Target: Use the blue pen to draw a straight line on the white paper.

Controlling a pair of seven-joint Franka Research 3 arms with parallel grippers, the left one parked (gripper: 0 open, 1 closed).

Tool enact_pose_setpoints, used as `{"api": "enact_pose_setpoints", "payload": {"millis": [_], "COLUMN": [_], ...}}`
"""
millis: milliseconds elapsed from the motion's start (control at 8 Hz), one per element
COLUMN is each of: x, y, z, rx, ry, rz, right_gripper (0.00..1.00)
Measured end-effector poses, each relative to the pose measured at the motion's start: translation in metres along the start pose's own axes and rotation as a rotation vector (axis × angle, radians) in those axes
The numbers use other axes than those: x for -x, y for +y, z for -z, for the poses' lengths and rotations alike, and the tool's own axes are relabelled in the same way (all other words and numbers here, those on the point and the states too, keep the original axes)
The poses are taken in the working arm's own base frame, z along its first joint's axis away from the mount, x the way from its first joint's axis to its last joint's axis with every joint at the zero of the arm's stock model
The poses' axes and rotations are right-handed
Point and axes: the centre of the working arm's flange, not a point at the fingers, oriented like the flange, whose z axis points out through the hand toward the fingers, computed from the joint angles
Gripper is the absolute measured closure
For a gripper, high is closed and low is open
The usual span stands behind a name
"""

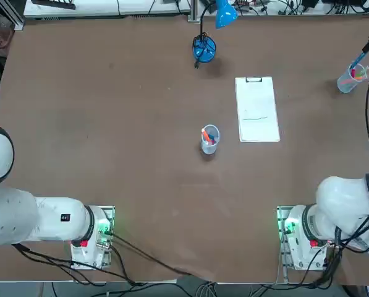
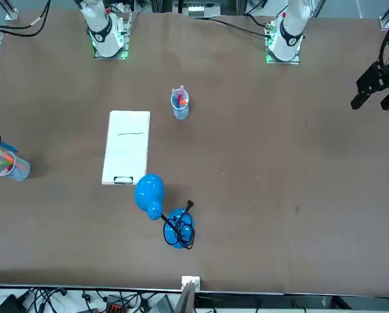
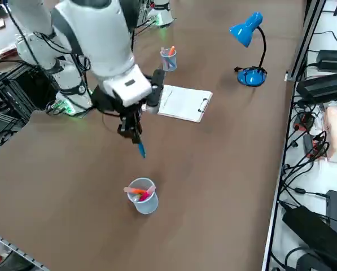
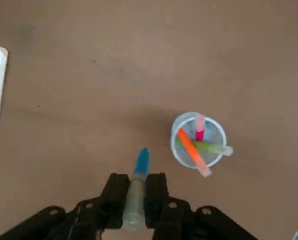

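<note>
White paper (image 1: 257, 109): you've got it lying flat on its clipboard mid-table, clip at the far end, a faint line already across the lower part.
Middle cup (image 1: 209, 138): just to the left of the sheet, pens standing in it, not your concern.
Blue pen (image 4: 140, 169): clamped between your right gripper (image 4: 137, 192) fingers, tip pointing down, clear of the table.
Right gripper location: well off to the right of the paper, hanging over bare table near the far-right cup (image 4: 198, 139) with its pink, orange and green pens.
Step, as I read it: the stroke looks done and you're carrying the pen to that cup.
Next move: line the pen up over the rim, lower, then release.
</note>
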Motion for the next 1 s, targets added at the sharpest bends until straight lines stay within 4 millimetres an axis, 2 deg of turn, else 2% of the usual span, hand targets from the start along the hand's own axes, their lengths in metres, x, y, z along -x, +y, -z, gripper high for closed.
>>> {"api": "enact_pose_setpoints", "payload": {"millis": [250, 625, 1000], "x": [0.007, 0.008, 0.018], "y": [0.023, 0.042, 0.058], "z": [-0.013, -0.016, -0.035], "rx": [0.002, 0.022, 0.008], "ry": [0.018, 0.050, 0.050], "rz": [0.000, 0.004, -0.017], "right_gripper": [0.79, 0.79, 0.79]}}
